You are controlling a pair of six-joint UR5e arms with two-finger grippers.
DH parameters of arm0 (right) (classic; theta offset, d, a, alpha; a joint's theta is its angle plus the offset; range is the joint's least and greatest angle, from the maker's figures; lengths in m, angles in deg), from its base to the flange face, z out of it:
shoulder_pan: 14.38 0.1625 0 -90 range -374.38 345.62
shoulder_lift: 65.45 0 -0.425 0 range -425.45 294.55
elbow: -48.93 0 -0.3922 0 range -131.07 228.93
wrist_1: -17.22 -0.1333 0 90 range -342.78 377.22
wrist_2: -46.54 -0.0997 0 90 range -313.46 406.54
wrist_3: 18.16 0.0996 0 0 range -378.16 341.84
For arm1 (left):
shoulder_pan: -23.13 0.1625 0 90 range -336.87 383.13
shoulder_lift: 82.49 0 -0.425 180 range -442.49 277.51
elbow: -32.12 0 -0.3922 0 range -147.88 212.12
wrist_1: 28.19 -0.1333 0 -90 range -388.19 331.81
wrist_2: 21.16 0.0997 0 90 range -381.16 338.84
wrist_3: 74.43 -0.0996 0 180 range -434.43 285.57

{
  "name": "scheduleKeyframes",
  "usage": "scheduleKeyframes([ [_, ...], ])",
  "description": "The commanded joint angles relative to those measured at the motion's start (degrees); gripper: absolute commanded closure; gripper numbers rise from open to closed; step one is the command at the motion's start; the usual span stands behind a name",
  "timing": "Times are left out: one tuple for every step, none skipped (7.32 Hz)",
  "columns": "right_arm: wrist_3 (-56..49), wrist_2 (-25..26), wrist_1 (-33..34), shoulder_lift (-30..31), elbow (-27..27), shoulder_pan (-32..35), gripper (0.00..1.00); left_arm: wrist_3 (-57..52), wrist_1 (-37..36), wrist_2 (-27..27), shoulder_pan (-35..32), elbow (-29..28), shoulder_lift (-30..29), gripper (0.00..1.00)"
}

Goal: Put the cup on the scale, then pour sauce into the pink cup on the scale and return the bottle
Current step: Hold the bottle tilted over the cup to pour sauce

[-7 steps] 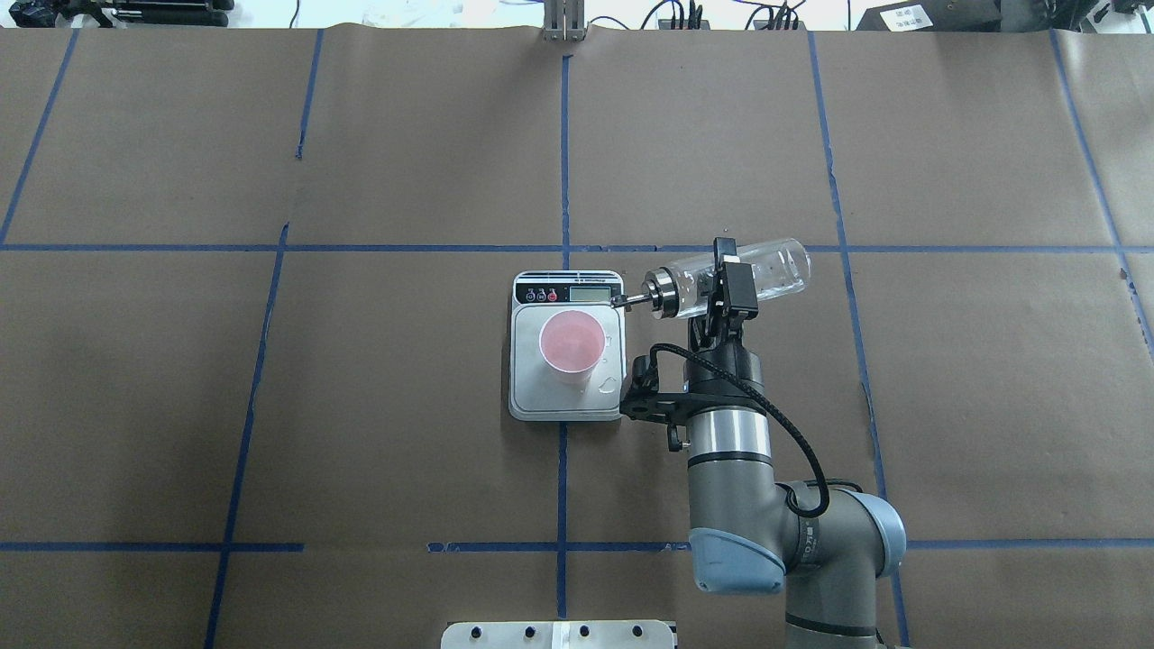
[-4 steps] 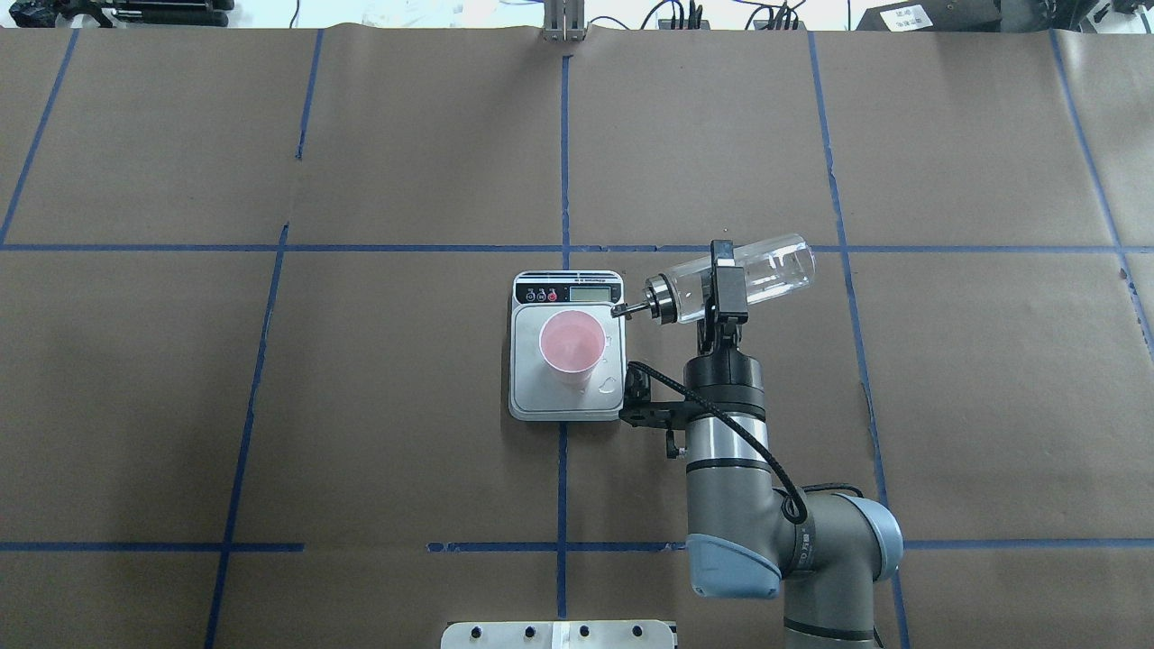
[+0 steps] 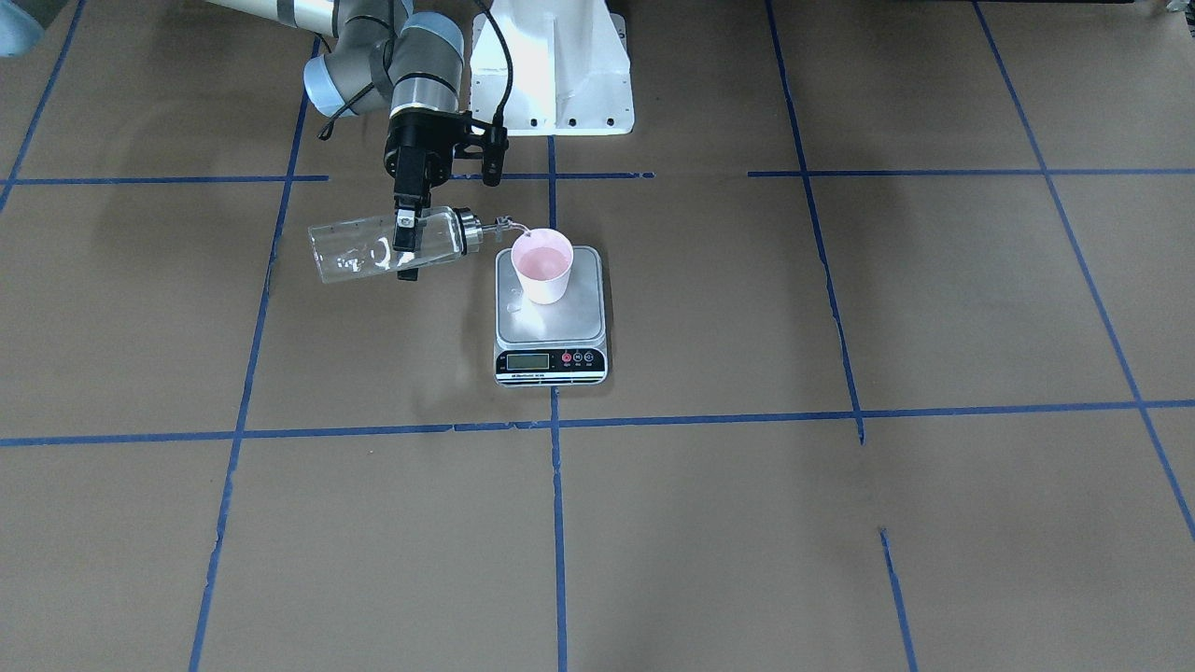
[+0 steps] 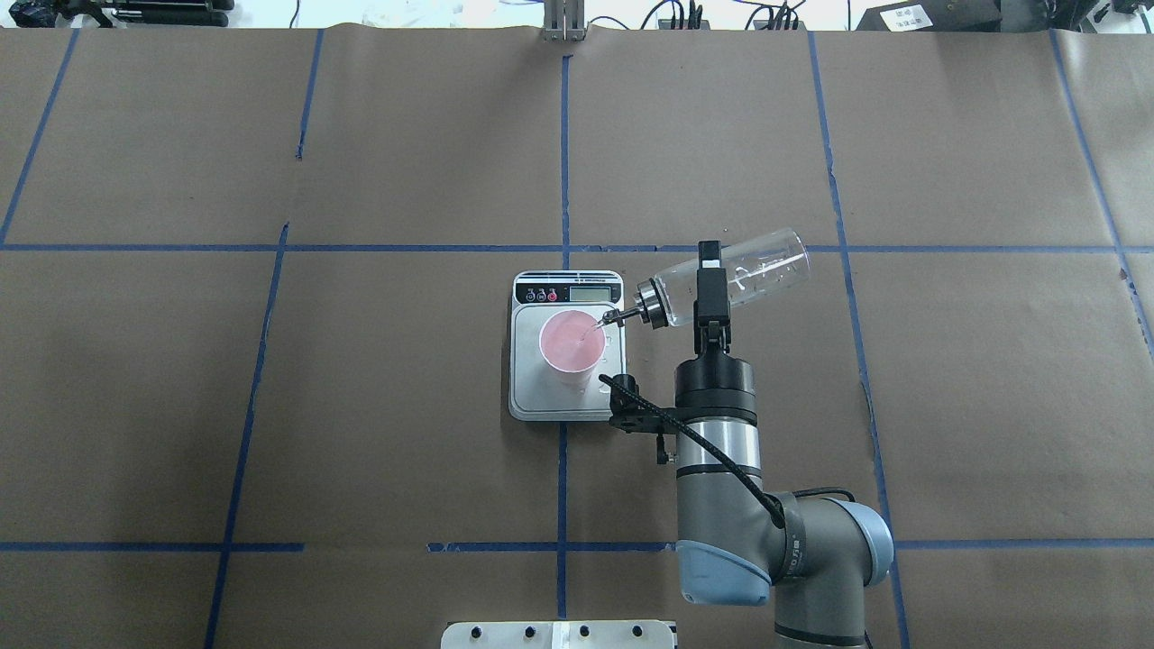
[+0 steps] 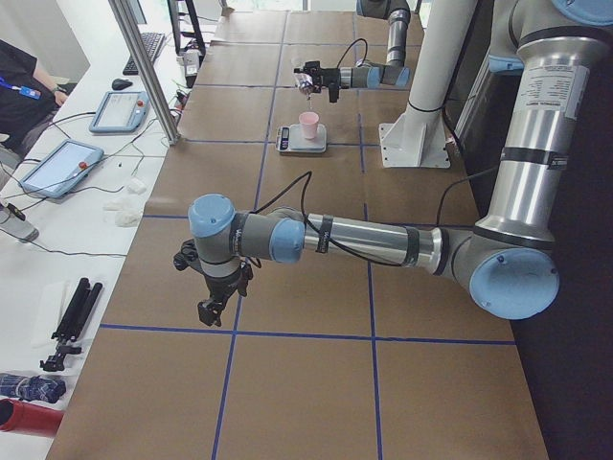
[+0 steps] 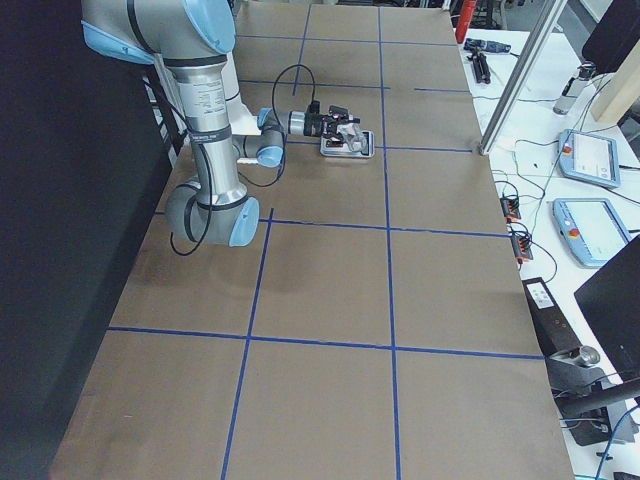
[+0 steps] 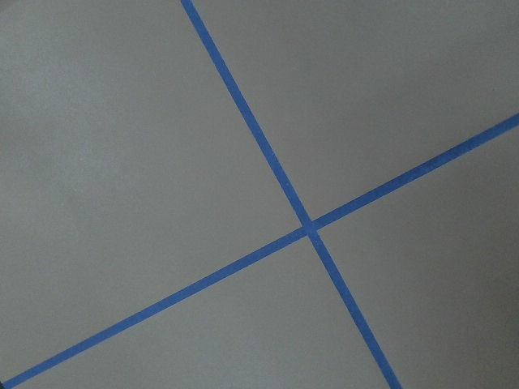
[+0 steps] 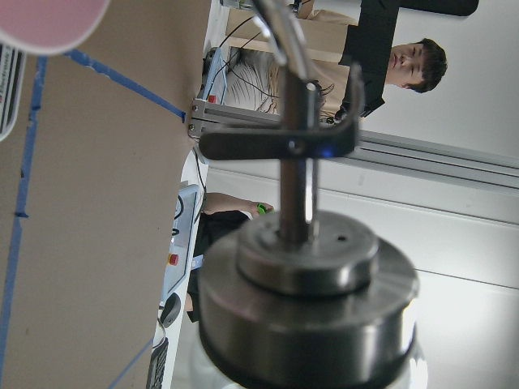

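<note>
The pink cup [image 4: 572,342] stands upright on the scale [image 4: 532,397], also in the front view [image 3: 542,264]. My right gripper [image 4: 709,290] is shut on the clear glass bottle [image 4: 748,269] and holds it tilted, base up, in the air to the right of the scale. The metal spout [image 4: 613,316] reaches over the cup's rim, and a thin glint of sauce runs from it into the cup. The right wrist view shows the collar [image 8: 308,292] and the cup's edge [image 8: 49,20]. My left gripper [image 5: 215,307] hangs far off over bare paper; it is open and empty.
Clear droplets [image 4: 606,386] lie on the scale's plate beside the cup. The white robot base [image 3: 551,65] stands behind the scale. Blue tape lines [image 7: 308,225] cross the brown paper. Tablets [image 5: 120,110] and an operator [image 8: 413,61] are beyond the table's far edge.
The right wrist has moved left and turned. The bottle has tipped further, base up, and its spout has gone from the scale's edge to over the cup's rim.
</note>
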Motion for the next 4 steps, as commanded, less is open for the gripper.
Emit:
scheduleKeyframes([
  [-2.55,0.14,-0.08,-0.07,0.05,-0.02,1.0,-0.01,0.07,0.0,0.0,-0.2,-0.18,0.0],
  [-2.57,0.23,-0.08,-0.08,0.14,-0.02,1.0,-0.01,0.07,0.0,0.0,-0.2,-0.09,0.0],
  [-2.65,0.67,-0.08,-0.08,0.14,-0.02,1.0,-0.01,0.07,0.0,0.0,-0.2,-0.18,0.0],
  [-2.65,1.19,-0.08,-0.16,0.49,-0.02,1.0,-0.01,-0.02,0.0,0.0,-0.2,-0.18,0.0],
])
